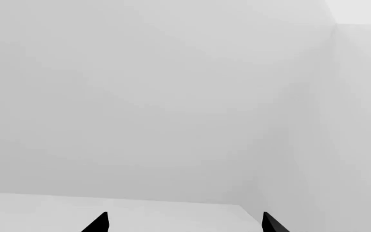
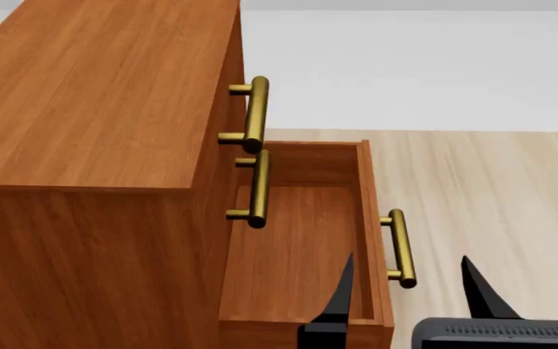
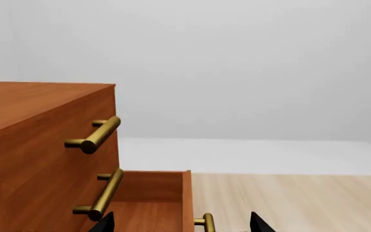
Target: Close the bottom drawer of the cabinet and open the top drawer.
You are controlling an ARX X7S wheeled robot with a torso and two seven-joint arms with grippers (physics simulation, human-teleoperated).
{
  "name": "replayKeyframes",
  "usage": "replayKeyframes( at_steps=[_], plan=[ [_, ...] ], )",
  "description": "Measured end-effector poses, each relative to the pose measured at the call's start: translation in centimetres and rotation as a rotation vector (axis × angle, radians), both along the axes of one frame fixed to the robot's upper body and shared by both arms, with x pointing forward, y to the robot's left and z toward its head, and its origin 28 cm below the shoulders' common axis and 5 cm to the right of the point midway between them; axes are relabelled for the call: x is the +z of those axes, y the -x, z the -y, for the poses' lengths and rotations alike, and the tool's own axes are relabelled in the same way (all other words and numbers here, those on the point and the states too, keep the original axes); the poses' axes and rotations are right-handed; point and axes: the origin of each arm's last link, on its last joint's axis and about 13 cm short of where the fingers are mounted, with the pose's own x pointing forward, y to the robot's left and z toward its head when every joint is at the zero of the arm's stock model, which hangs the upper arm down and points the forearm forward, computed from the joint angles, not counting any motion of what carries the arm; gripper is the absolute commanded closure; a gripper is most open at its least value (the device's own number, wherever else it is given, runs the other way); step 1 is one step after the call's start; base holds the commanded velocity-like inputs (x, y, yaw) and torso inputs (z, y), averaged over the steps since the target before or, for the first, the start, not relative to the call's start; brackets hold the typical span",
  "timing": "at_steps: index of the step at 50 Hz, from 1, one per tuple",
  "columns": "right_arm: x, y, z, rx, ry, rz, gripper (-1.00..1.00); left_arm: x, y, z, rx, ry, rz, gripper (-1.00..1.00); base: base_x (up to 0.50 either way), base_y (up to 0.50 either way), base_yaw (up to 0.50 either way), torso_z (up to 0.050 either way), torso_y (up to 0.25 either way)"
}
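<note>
bottom drawer (image 2: 298, 247) pulled well out of cabinet (image 2: 85, 145), empty | top drawer (image 2: 256, 113) flush in cabinet | right gripper (image 2: 405, 291) fingers apart, straddling bottom drawer's front, likely to push | left gripper (image 1: 184, 223) apart, away from cabinet, idle

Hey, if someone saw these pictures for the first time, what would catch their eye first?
First, the boxy reddish-brown wooden cabinet filling the head view's left. Next, its lowest reddish-brown tray drawer, pulled far out and empty, brass bar handle facing the pale wood floor. The right black claw hangs open over that drawer's front edge, straddling the handle's end.
</note>
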Motion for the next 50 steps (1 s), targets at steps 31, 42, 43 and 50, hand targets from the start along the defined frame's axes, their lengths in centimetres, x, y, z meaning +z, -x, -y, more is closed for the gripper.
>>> replayKeyframes(
  at_steps=[31,42,43,50],
  plan=[
    [6.3,-0.8,2.8,-0.005,-0.192,-0.285,-1.00,-0.7,-0.1,0.1,-0.011,-0.006,-0.009,-1.00,0.04,0.00,0.00,0.000,0.000],
    [8.2,-2.2,4.0,-0.051,-0.232,-0.380,-1.00,-0.7,-0.1,0.1,-0.017,-0.012,-0.010,-1.00,0.00,0.00,0.00,0.000,0.000],
    [8.3,-2.3,4.1,-0.054,-0.232,-0.384,-1.00,-0.7,-0.1,0.1,-0.017,-0.013,-0.011,-1.00,0.00,0.00,0.00,0.000,0.000],
    [8.8,-2.7,4.3,-0.073,-0.225,-0.405,-1.00,-0.8,-0.2,0.1,-0.025,-0.017,-0.019,-1.00,0.00,0.00,0.00,0.000,-0.015]
  ],
)
